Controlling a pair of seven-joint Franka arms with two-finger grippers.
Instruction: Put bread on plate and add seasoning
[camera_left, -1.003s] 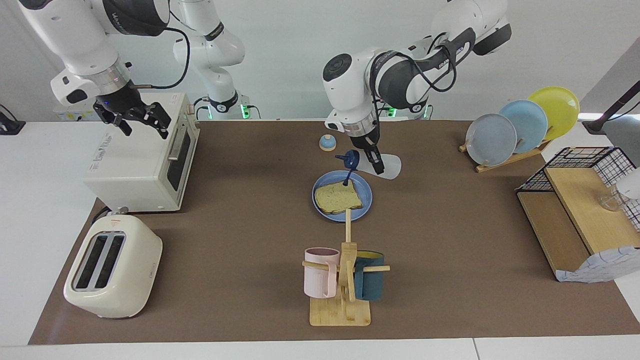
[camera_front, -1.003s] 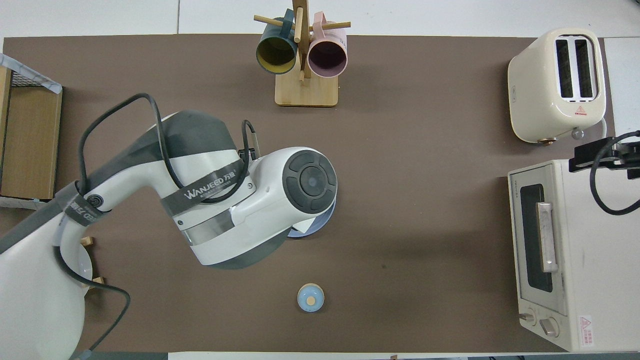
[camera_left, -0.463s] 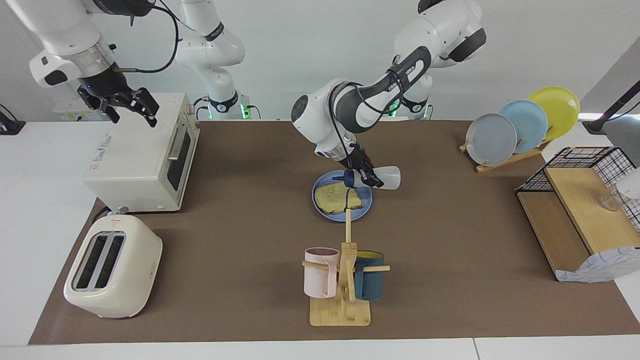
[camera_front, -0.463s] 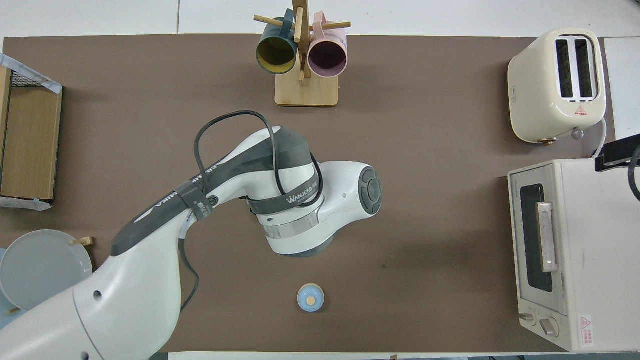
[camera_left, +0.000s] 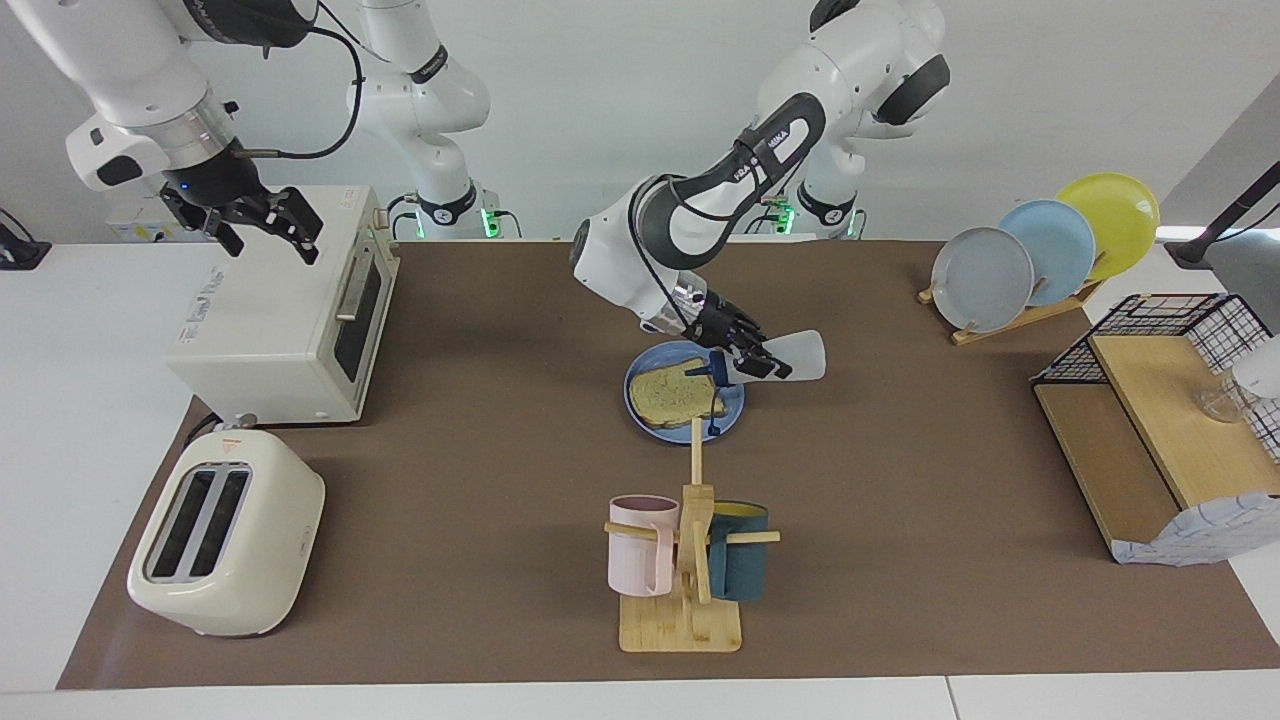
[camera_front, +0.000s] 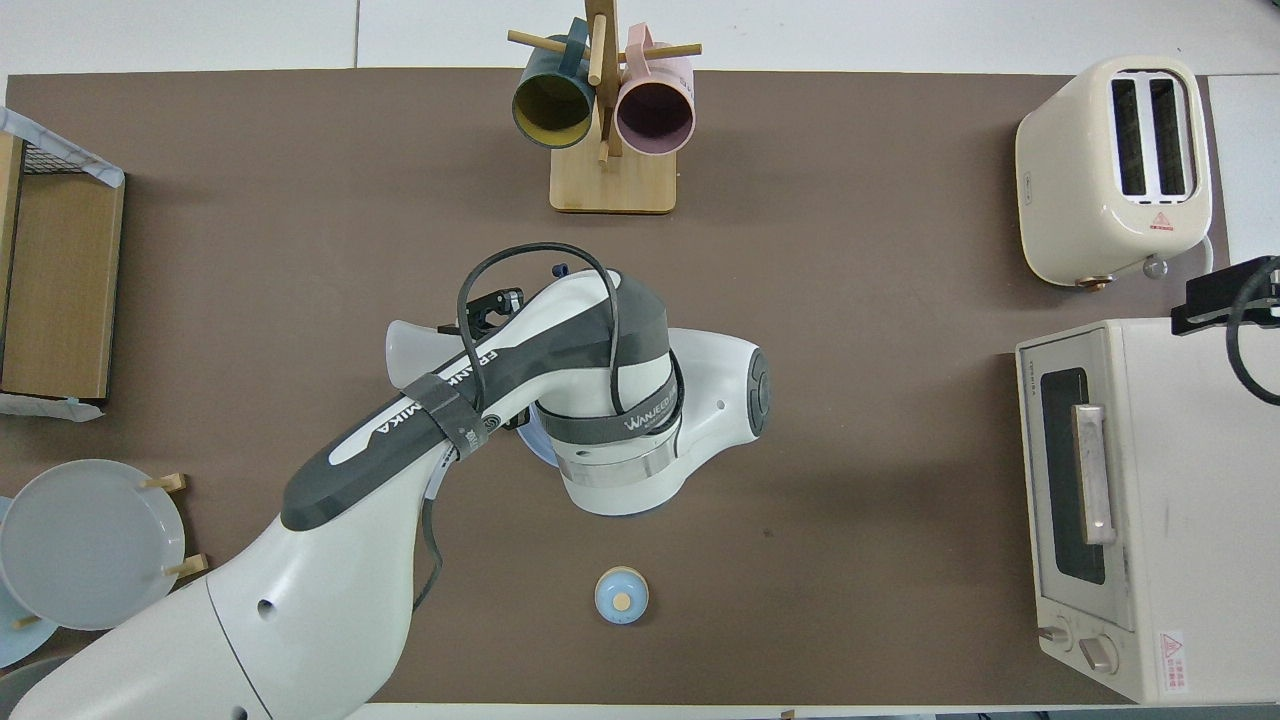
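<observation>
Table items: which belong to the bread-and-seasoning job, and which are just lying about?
In the job: bread on the plate; seasoning tipped over it, held by the left gripper.
Lying about: toaster, oven, mug stand, bell, plate rack.

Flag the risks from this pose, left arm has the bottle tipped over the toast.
1. The left gripper holds the seasoning bottle on its side, cap over the plate rim beside the bread; seasoning may miss the slice.
2. The mug rack post rises close by; a swing away from the robots could clip it.
3. The right gripper waits open over the toaster oven, no hazard seen.
</observation>
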